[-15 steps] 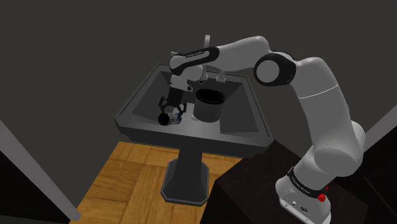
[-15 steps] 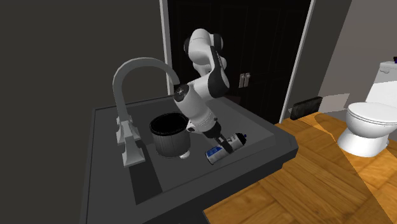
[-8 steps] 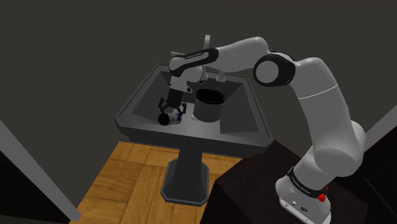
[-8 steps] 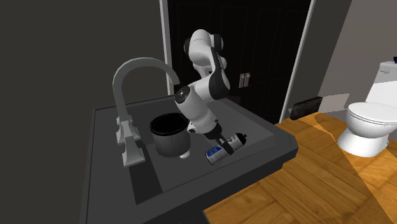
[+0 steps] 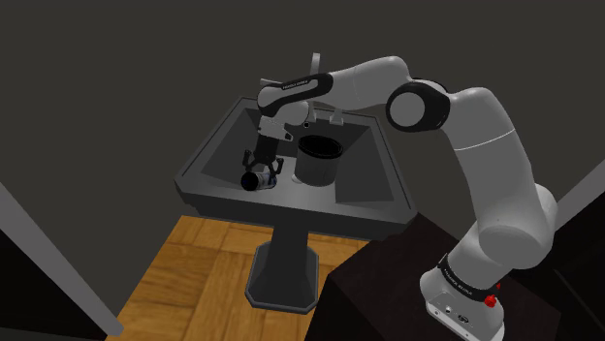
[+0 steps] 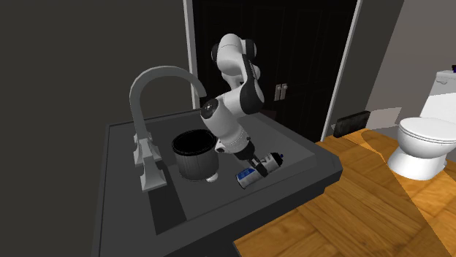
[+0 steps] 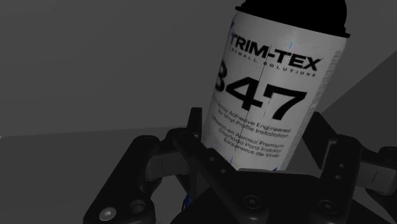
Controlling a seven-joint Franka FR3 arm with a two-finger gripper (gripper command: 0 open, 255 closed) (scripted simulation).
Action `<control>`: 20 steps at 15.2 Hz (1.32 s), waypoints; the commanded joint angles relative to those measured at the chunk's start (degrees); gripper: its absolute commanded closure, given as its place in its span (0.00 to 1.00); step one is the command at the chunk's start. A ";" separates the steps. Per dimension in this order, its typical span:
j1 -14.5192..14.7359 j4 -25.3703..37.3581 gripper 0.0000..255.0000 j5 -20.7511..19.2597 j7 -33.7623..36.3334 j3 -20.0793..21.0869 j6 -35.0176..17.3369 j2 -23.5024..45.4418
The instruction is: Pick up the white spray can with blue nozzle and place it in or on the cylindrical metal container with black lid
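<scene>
Dark walls and a wood floor surround a dark grey pedestal sink, and the work is done in its basin. The white spray can is laid on its side on the basin floor, with the gripper lowered over it. The two fingers are pressed against opposite sides of the can's body, so the can appears to be clasped but not yet lifted. The cylindrical container, dark with a black rim and seemingly open at the top, stands upright just beside the gripper, on the side toward the faucet.

The can is judged light, rigid and smooth, so it may roll or slip. A hold across the middle of the body is best suited, and it should be kept firm when the can is tipped.

The printed lettering, TRIM-TEX and 847, and the contact of the fingers are given by the wrist view. The container's place and a toilet beyond the sink are given by the second exterior view.
</scene>
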State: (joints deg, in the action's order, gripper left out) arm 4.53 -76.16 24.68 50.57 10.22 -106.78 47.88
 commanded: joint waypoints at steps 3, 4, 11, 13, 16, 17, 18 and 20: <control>0.01 -0.03 1.00 0.00 -0.02 0.00 -0.07 0.02; -0.02 -0.02 1.00 0.00 0.18 0.02 0.34 -0.43; -0.27 0.47 1.00 -0.05 1.67 0.15 3.37 -3.31; -0.33 0.75 1.00 -0.06 2.12 0.20 4.29 -4.05; -0.43 1.30 1.00 -0.08 2.82 0.26 5.71 -5.08; -0.46 1.51 1.00 -0.09 3.05 0.28 6.19 -5.40; -0.49 1.74 1.00 -0.10 3.29 0.30 6.68 -5.72; -0.55 2.26 1.00 -0.11 3.78 0.35 7.68 -6.32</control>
State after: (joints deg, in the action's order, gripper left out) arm 4.04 -73.90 24.54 54.16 10.54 -99.52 42.05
